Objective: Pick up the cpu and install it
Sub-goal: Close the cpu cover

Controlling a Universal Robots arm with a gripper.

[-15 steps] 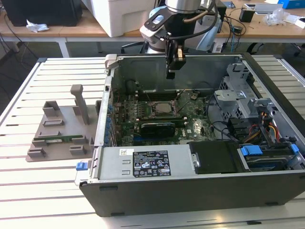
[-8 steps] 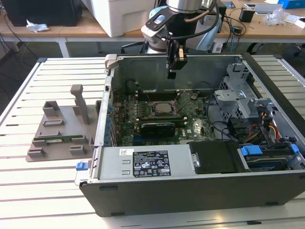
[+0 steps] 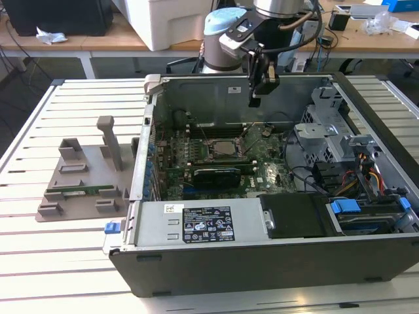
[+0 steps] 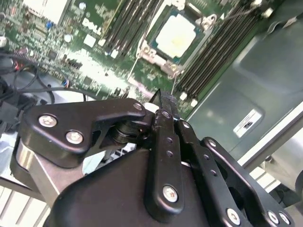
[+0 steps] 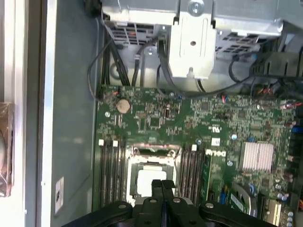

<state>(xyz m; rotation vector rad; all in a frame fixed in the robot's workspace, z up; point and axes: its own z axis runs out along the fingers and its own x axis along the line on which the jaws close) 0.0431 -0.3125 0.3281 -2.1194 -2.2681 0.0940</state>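
The cpu, a small square chip with a pale metal top, lies in the socket on the green motherboard inside the open computer case. In both wrist views the cpu sits between rows of memory slots. My gripper hangs above the back of the case, well clear of the board and the chip. Its black fingers are pressed together with nothing between them, and the fingertips point down toward the socket area.
A grey holder with a green memory stick stands on the slatted table at the exterior view's left. A black expansion card sits below the socket. The drive cage, cables and power supply crowd the case.
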